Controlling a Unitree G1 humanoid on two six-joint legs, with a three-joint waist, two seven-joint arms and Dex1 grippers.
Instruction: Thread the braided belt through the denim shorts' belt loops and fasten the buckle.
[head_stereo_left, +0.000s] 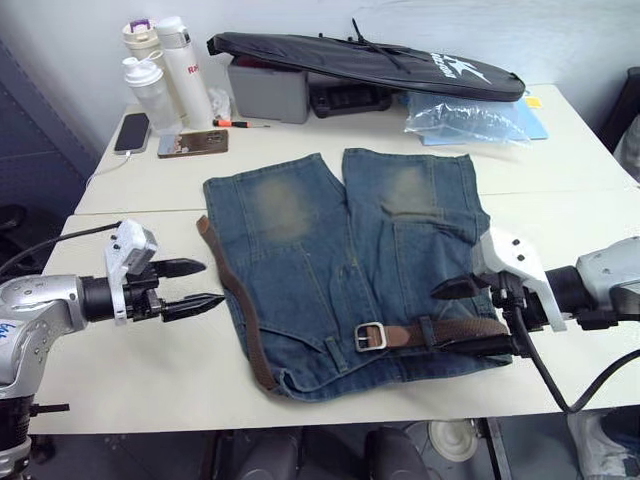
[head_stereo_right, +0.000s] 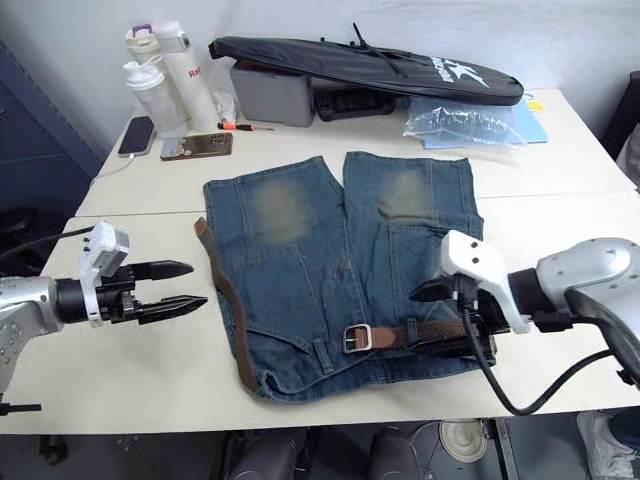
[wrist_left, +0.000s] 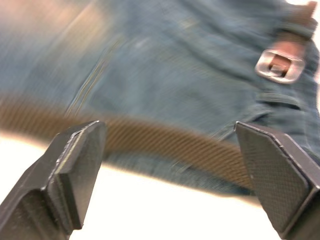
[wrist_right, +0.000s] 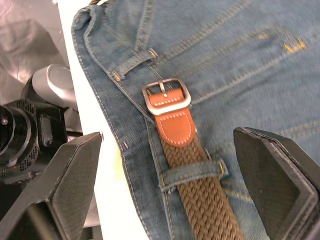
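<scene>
Belt partly threaded, buckle not yet fastened

The denim shorts (head_stereo_left: 345, 270) lie flat on the table (head_stereo_left: 130, 370), waistband towards the robot; the braided belt (wrist_right: 200, 200) passes under one of the belt loops (wrist_right: 192, 175), with the buckle (head_stereo_left: 370, 336) just beyond it and the free end trailing off the shorts' left side. Left gripper (head_stereo_left: 193, 285) hovers spread beside that tail, right gripper (head_stereo_left: 460, 315) spread over the belt; next, I reckon, grab the tail and feed it on
</scene>
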